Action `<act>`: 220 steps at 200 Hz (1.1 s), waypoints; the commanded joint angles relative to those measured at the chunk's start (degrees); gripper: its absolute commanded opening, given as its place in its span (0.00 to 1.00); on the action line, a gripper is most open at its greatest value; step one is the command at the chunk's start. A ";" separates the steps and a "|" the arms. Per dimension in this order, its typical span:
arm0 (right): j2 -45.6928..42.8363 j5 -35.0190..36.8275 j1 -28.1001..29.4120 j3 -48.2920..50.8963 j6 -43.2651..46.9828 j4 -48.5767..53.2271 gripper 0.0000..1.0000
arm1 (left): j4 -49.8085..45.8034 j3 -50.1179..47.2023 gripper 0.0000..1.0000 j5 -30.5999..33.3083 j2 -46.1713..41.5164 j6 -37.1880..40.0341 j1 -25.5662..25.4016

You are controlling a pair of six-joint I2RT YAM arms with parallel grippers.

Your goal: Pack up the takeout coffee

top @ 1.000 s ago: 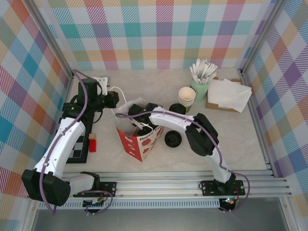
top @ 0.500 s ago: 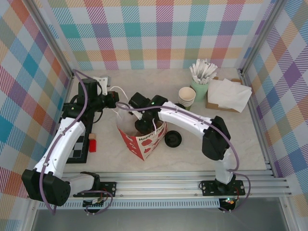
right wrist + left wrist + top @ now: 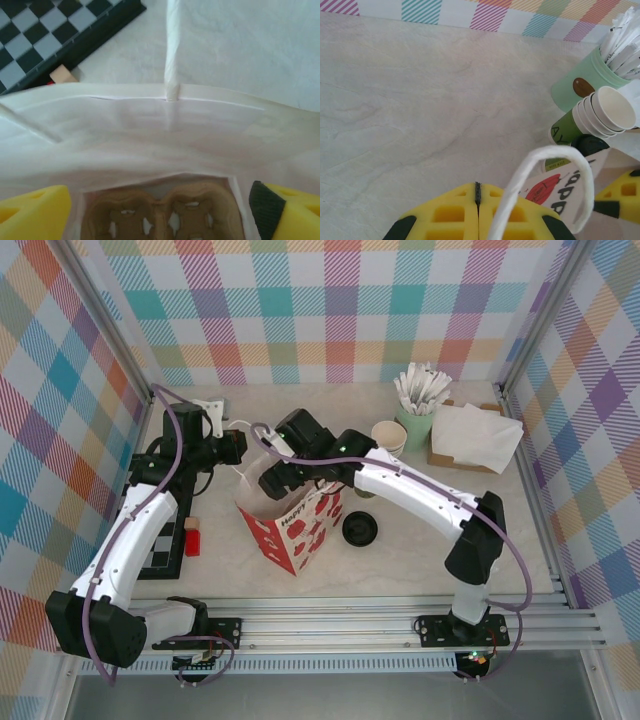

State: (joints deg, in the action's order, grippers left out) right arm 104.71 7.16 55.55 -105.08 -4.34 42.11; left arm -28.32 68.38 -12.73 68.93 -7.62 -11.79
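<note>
Just now my right pincer (image 3: 160,215) has gone from pressed shut to spread wide and has risen to the mouth of the paper bag (image 3: 295,528), gripping nothing. Below it a cardboard cup tray (image 3: 200,212) lies on the bag's floor, so I judge the bag ready but not yet loaded. The takeout coffee (image 3: 591,145) stands on the table behind the bag, beside the cup stack (image 3: 607,107), half hidden. My left pincer (image 3: 477,192) is pressed together; whether it pinches the bag's handle (image 3: 555,152) I cannot tell.
</note>
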 commanded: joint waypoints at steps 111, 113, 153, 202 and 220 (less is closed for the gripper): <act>-19.38 9.94 0.17 29.57 2.19 -59.54 1.00 | 2.98 2.00 0.00 -2.11 1.75 1.45 0.76; -19.19 10.04 0.13 29.31 2.48 -59.54 1.00 | 3.13 1.99 0.00 -2.43 1.79 1.46 0.79; -12.84 11.24 0.17 26.72 6.04 -67.67 1.00 | 6.19 2.41 0.00 -7.32 3.48 1.55 0.81; -12.00 12.86 0.14 22.41 11.43 -76.21 1.00 | 4.76 3.06 0.00 -5.24 4.43 2.17 0.78; -13.70 12.60 -0.07 23.30 12.72 -77.31 1.00 | 4.35 2.82 0.00 -3.36 4.04 2.60 0.80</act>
State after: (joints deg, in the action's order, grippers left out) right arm 94.17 19.07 55.55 -80.12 4.49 -27.42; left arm -24.84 69.58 -17.85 73.56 -6.46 -11.79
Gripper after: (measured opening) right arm 0.997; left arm 0.050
